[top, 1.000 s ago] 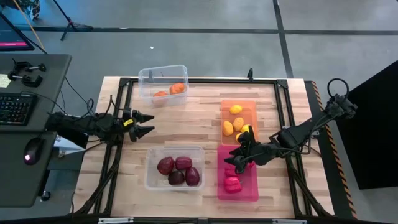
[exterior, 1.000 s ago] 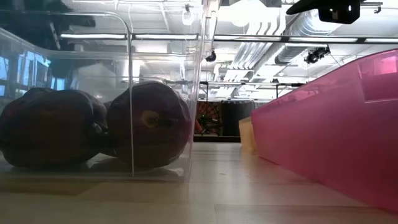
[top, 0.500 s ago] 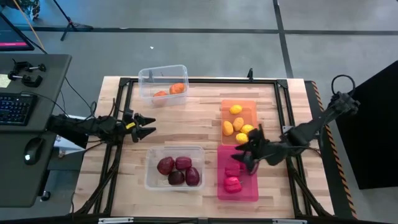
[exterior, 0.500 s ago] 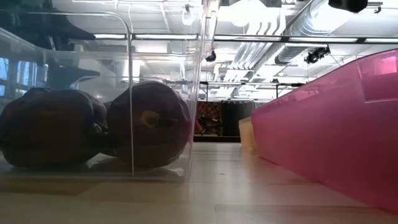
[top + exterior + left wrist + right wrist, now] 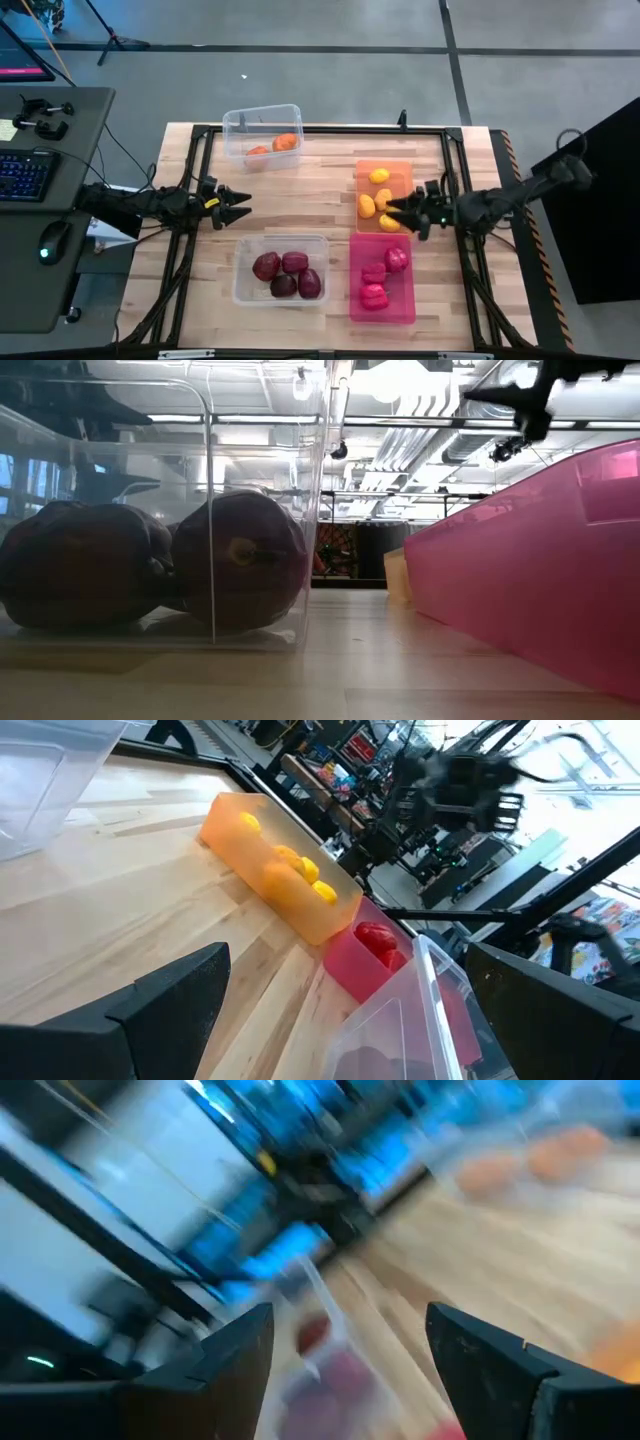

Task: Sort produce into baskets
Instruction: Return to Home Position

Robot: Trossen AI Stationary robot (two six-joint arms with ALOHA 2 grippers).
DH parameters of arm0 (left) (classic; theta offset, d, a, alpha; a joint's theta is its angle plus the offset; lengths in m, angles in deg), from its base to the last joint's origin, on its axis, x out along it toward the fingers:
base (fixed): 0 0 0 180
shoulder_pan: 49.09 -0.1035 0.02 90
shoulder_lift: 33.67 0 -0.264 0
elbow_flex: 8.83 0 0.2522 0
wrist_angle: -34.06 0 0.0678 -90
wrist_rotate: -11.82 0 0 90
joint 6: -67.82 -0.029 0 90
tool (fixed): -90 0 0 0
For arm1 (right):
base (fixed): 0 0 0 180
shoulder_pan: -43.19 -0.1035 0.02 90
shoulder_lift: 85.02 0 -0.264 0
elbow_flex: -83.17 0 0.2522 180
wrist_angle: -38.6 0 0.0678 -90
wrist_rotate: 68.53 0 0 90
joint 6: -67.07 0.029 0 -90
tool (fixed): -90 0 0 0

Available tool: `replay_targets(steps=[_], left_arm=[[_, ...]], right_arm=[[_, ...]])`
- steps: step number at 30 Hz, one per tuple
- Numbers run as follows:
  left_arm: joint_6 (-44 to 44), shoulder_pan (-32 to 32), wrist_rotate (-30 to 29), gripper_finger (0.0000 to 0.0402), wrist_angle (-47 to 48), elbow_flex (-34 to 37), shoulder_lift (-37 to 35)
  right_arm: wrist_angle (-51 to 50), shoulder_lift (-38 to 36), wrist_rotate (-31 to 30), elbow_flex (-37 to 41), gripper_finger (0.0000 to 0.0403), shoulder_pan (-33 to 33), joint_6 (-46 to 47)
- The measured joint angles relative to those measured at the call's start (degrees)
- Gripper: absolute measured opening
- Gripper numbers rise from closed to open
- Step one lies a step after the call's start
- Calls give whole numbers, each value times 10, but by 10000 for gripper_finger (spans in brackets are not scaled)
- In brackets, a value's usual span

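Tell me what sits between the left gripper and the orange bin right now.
Nothing: in the high view only bare wooden tabletop runs from the open left gripper to the orange bin; the left wrist view agrees.

left claw [image 5: 242, 205] fingers apart | right claw [image 5: 398, 212] fingers apart, raised

the counter [image 5: 320, 200] is pale wood planking, matt, with the grain showing, edged by a black metal frame [image 5: 330, 128]. the far clear bin [image 5: 262, 108] and near clear bin [image 5: 238, 270] are glossy see-through plastic that catches the ceiling lights. the orange bin [image 5: 385, 163] and pink bin [image 5: 385, 314] are smooth translucent plastic. the maroon fruit [image 5: 267, 266] have a dull waxy sheen. the left gripper [image 5: 247, 203] looks matt black.
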Motion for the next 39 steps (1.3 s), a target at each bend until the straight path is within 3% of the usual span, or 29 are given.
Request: replay_targets(steps=[3,6,11,18,24,35,39], left_arm=[[0,0,0,390,0,0,0],[0,0,0,390,0,0,0],[0,0,0,390,0,0,0],[1,0,0,390,0,0,0],[1,0,0,390,0,0,0],[1,0,-1,390,0,0,0],[1,0,-2,390,0,0,0]], right_arm=[[181,-70,90,121,252,77,-66],[268,-135,174,201,252,145,-85],[279,-220,277,272,252,208,-86],[187,-272,363,269,252,233,-167],[63,-288,372,269,252,242,-206],[-62,-301,348,268,252,242,-345],[-62,-297,347,268,252,240,-284]])
